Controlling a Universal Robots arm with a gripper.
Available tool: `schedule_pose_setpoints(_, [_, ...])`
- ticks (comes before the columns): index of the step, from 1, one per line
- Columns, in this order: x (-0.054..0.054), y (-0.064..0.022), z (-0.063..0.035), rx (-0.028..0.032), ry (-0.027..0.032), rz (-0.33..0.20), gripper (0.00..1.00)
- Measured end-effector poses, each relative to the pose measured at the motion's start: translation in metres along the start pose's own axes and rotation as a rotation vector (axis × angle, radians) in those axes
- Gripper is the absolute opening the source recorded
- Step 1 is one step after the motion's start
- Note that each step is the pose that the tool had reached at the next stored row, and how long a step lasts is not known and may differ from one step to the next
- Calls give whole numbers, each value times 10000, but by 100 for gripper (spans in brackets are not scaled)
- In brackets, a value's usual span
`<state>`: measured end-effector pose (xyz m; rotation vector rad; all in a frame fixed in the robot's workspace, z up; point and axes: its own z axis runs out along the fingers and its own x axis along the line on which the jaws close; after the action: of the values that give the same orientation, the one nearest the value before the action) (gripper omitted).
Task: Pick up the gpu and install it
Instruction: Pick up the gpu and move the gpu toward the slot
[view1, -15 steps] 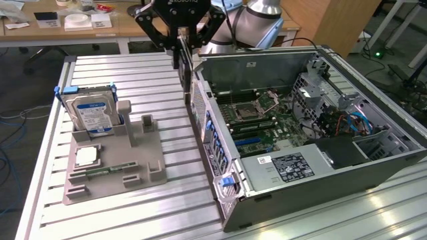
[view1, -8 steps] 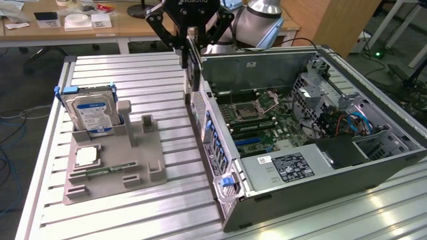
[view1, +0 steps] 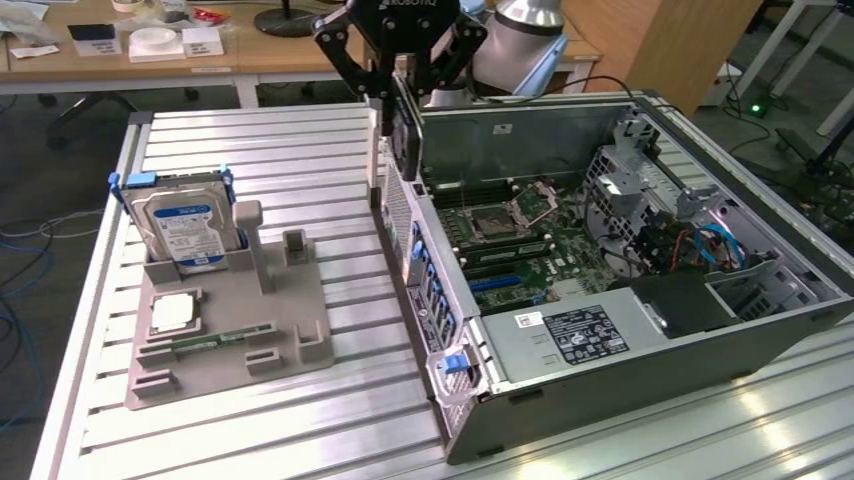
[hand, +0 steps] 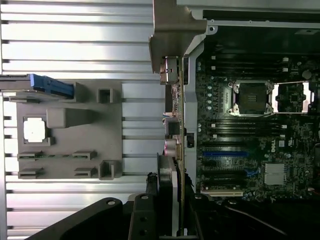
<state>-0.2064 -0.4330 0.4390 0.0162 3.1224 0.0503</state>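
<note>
- In the exterior view, the gripper (view1: 404, 85) was high over the open computer case (view1: 747, 330), its fingers closed narrowly on the top edge of the gpu (view1: 404, 140).
- The card hung straight down from the fingers. Its long axis was level and its thin edge faced the camera, above the case wall on the exterior view's left.
- I judged the pick-up done and the install not yet done. The card was off the grey holder (view1: 300, 330), where the hard drive (view1: 187, 225) and the small square chip (view1: 174, 312) sat. It was clear of the motherboard (view1: 534, 250), not in any slot.
- In the wrist view, the gripper (hand: 172, 202) had its fingers (hand: 150, 210) clamped on the gpu (hand: 176, 125), which showed edge-on as a slim strip.
- That strip ran out from the fingers along the case wall. The holder (hand: 70, 135) was on one side, and the motherboard (hand: 250, 165) with its blue slot (hand: 225, 154) was on the other.
- I could not tell how high the card's lower edge was above the board.
</note>
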Motion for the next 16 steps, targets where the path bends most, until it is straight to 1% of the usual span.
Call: schedule_pose_setpoints(16, [-341, 3, 8, 0, 0, 0, 28])
